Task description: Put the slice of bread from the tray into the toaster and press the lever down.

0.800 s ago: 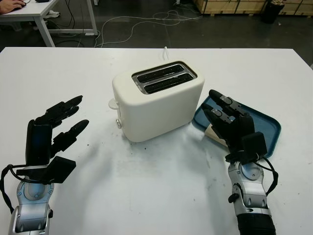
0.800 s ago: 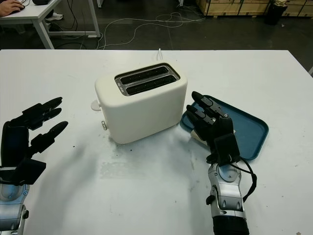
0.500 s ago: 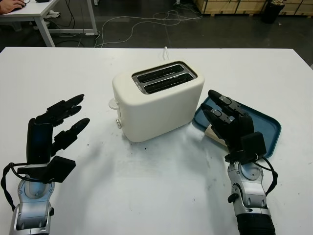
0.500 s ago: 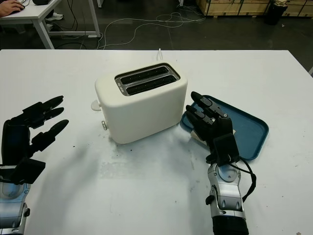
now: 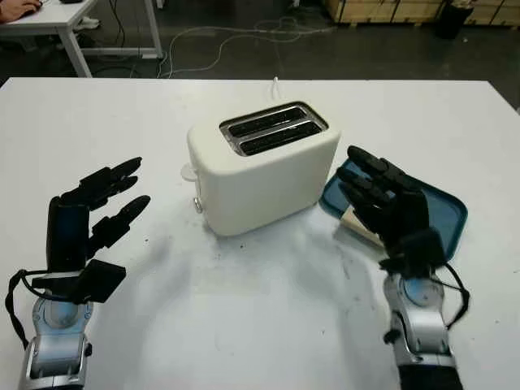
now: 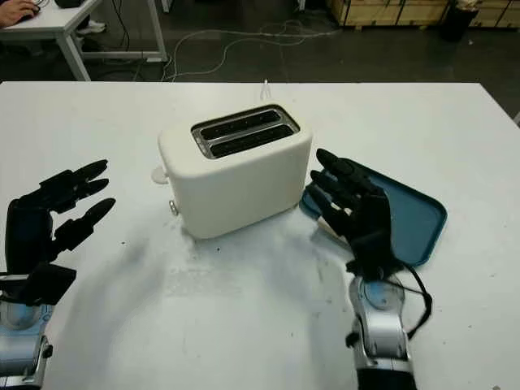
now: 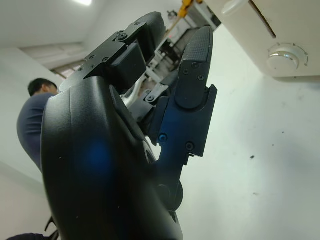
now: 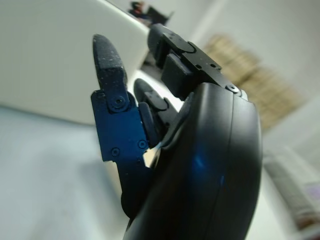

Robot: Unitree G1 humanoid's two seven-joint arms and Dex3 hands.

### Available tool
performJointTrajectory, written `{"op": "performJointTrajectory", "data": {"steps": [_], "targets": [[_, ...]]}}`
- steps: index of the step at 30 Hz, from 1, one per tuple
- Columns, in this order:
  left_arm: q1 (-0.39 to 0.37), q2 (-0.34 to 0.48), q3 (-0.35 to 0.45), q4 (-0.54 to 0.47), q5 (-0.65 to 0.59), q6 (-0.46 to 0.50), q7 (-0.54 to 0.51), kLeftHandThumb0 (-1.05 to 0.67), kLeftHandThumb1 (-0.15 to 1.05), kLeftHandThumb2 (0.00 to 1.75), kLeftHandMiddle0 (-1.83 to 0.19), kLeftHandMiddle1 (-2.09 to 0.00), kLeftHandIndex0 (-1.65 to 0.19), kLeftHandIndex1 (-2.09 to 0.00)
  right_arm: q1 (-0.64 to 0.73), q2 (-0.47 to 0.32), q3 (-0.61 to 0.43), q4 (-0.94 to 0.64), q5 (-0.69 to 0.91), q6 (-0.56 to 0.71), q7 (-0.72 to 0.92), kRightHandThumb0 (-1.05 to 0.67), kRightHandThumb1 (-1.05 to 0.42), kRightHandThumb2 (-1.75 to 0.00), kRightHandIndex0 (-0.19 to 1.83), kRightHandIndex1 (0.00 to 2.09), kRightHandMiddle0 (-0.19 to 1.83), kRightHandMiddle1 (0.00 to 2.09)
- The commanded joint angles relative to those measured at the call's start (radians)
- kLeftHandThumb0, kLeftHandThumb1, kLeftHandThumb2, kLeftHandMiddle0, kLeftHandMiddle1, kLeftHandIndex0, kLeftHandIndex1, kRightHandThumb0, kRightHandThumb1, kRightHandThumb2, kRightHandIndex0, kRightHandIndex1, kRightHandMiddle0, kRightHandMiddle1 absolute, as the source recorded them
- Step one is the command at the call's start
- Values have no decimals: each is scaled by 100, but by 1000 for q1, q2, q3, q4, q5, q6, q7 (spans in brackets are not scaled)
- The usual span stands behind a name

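my black three-fingered right hand [image 5: 388, 203], open and empty, has edged forward over the pale slice of bread [image 5: 355, 220], which lies on the blue plastic tray [image 5: 443, 213] beside the cream two-slot toaster [image 5: 264, 166]. the pickup is starting. my left hand [image 5: 89, 213] waits open; its wrist view shows the toaster's dial [image 7: 283, 56].

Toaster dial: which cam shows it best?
Left wrist view: the dial sits close and face-on, on the end of the toaster. In the eye views it is a small knob low on the toaster's end. The right wrist view gives a blank toaster wall.
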Motion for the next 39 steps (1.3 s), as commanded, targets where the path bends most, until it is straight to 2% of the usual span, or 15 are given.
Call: {"op": "performJointTrajectory", "data": {"steps": [1,8,14,22,39], "targets": [[-2,4,6,-8,-8,-4,0,-40,92,6,-97,-3,-84,0,42,-53,4,-44,-158,-73,-81,-48,-83,0,69,11,68,0],[-8,9,1,-9,-11,-3,-9,-41,92,5,-97,-3,-84,0,101,-179,12,-88,-449,-72,-195,-48,-77,0,57,4,57,0],[-11,18,12,-3,-27,-15,-20,-39,92,5,-97,-2,-84,0,143,-238,11,-117,-505,-13,-152,-47,-72,0,47,0,49,0],[-13,20,12,6,-38,-29,-24,-38,92,4,-98,-2,-85,0,121,-266,54,-46,-587,112,-141,-54,-72,0,47,1,45,0],[-3,21,22,-1,-40,-27,-23,-38,92,4,-98,-1,-84,0,101,-304,190,83,-745,282,-249,-53,-73,-1,41,0,40,0]]}}
